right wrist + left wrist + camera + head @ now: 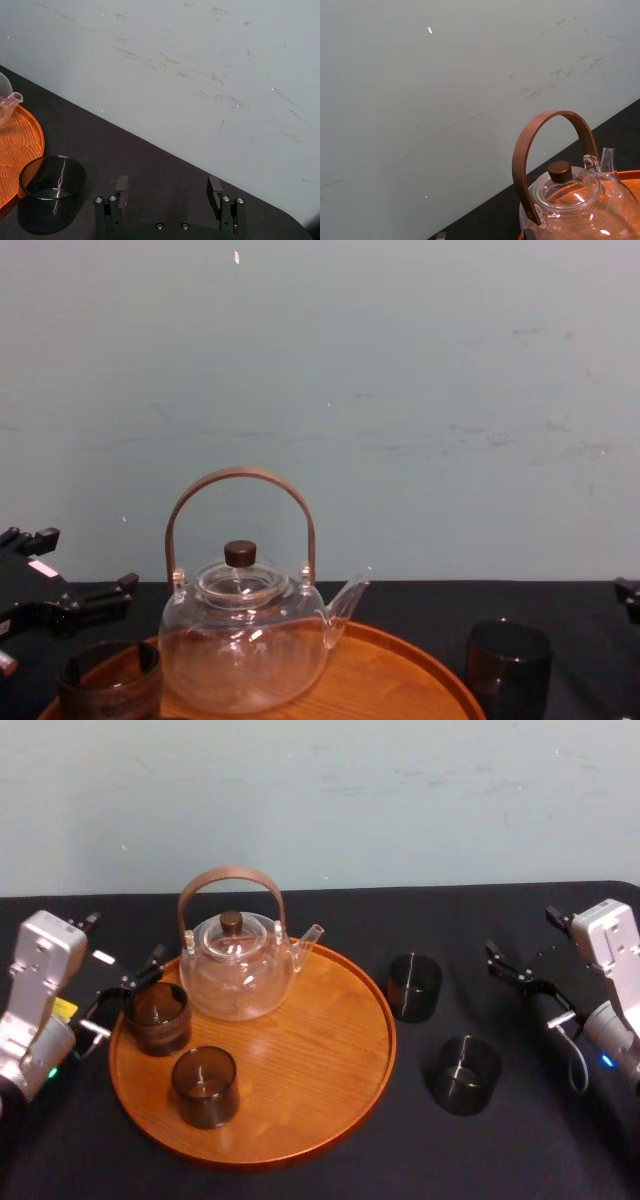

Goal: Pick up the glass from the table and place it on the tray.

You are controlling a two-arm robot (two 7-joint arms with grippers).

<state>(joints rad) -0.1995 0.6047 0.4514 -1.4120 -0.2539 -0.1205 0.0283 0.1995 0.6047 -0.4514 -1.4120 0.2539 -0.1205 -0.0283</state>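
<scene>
Two dark smoked glasses stand on the black table right of the tray: one close to the rim, one nearer me. The round wooden tray carries a clear teapot and two more dark glasses, one at its left edge and one in front. My left gripper is open just left of the left-edge glass, its fingers apart from it. My right gripper hovers open and empty right of the table glasses; its wrist view shows a glass left of the fingers.
The teapot's tall wooden handle rises above the tray's back left. A pale wall runs right behind the table. Open black tabletop lies between the two table glasses and my right gripper.
</scene>
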